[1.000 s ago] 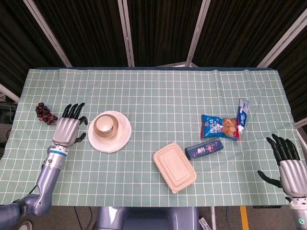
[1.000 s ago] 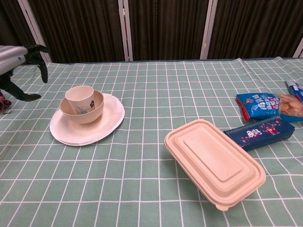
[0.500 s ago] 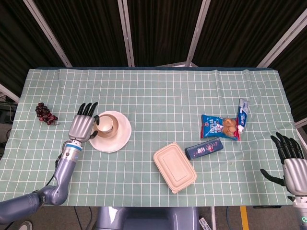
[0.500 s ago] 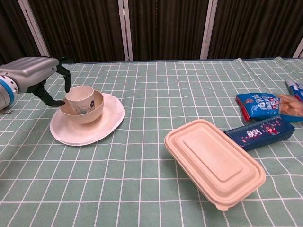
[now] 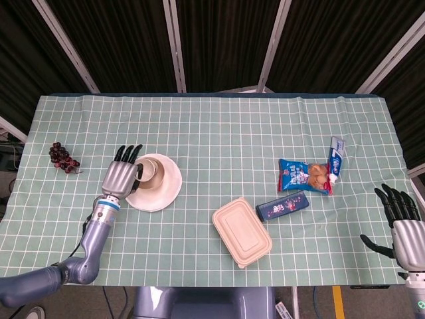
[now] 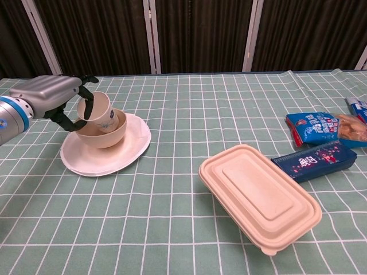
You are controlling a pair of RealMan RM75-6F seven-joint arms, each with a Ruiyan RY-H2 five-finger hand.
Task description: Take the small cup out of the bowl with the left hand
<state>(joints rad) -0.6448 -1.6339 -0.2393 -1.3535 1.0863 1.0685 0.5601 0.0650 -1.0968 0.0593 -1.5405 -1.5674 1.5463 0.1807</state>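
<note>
The small beige cup leans to the left inside the tan bowl, which stands on a white plate at the table's left. My left hand is at the cup's left side. Its fingers curl over the rim and the thumb sits low against the cup's wall, so it grips the cup. From above, the left hand covers the left part of the bowl and the cup shows beside it. My right hand hangs at the front right edge, fingers spread, holding nothing.
A bunch of dark grapes lies left of the plate. A lidded beige food box sits front centre. To its right are a dark blue pack, a blue snack bag and a toothpaste tube.
My left hand moved right from beside the plate to the cup and closed its fingers around it. The cup went from upright to tilted. The right hand stayed put.
</note>
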